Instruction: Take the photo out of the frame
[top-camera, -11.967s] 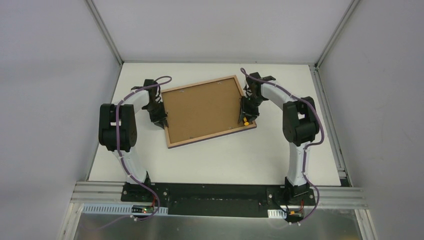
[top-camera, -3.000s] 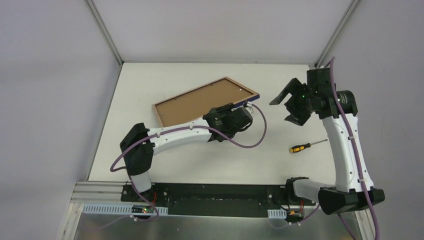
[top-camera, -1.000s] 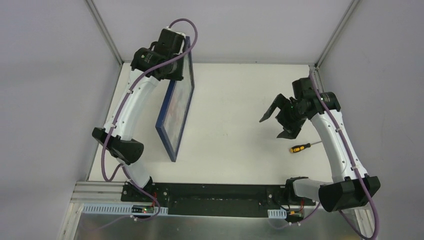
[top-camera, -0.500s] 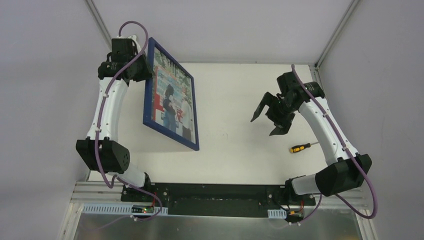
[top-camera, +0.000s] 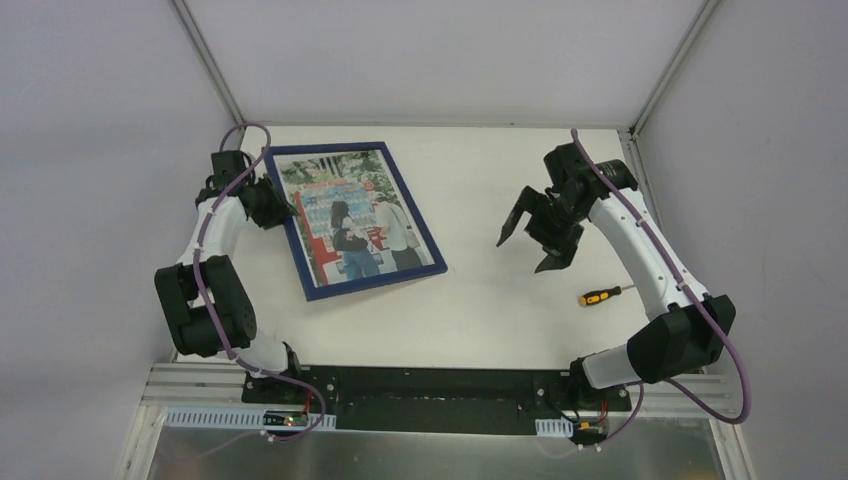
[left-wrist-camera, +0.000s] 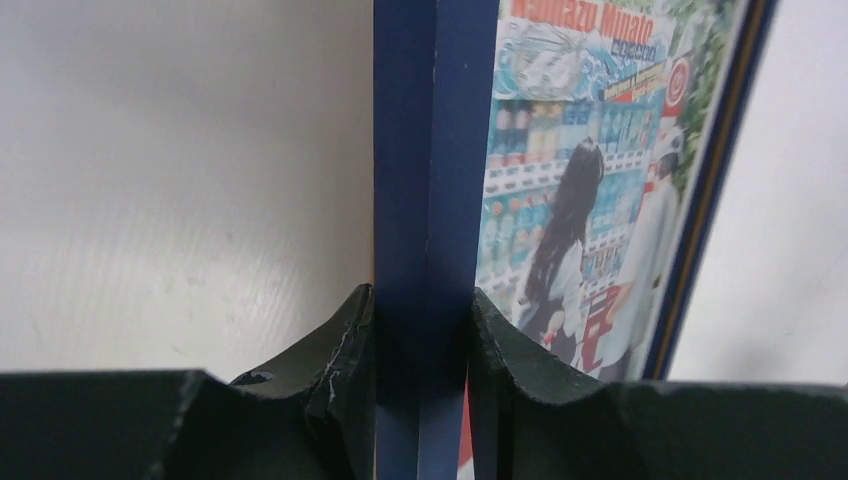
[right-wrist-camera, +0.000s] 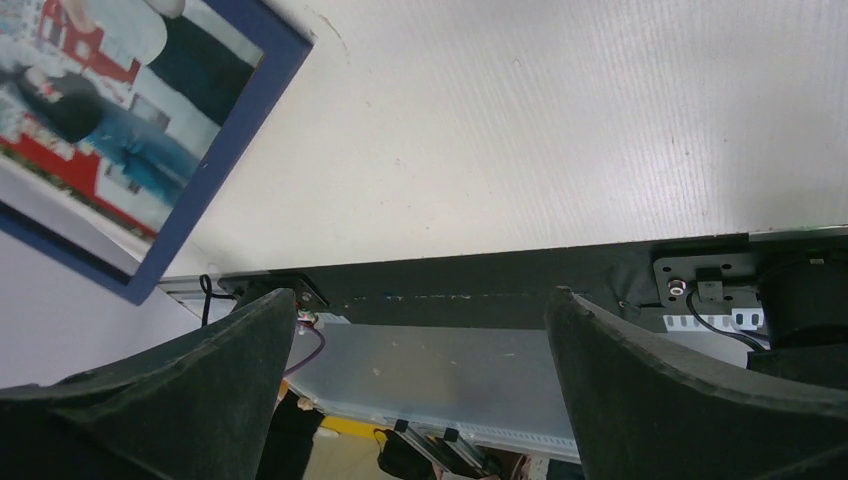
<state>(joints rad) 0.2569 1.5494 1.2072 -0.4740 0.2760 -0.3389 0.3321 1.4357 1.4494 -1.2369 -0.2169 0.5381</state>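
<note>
- The left gripper (left-wrist-camera: 420, 340) has two fingers (left-wrist-camera: 345, 345) squeezed tight on the blue rim of the frame (top-camera: 375, 284), one finger on each face of the rim.
- They hold the frame's left long side, nearer its far end.
- The right gripper (top-camera: 522, 255) has its two fingers (right-wrist-camera: 180, 400) spread wide, with nothing between them. It hangs in the air over the right half of the table (top-camera: 480, 320).
- Count: two arms, two grippers, one frame, one photo (top-camera: 355, 220), one screwdriver (top-camera: 600, 295).
- The frame is in the left half of the table, close to the far left corner. Its blue front and the photo face up.
- The frame's long way runs from the far edge toward the near edge, and the near end slants a little to the right. The top of the photo is at the far end.
- The frame is tipped up on the held side.
- The photo sits inside the frame and shows people standing by a drink machine.
- The screwdriver has an orange and black handle. It lies near the right edge of the table, well apart from the frame, with its handle pointing toward the frame.
</note>
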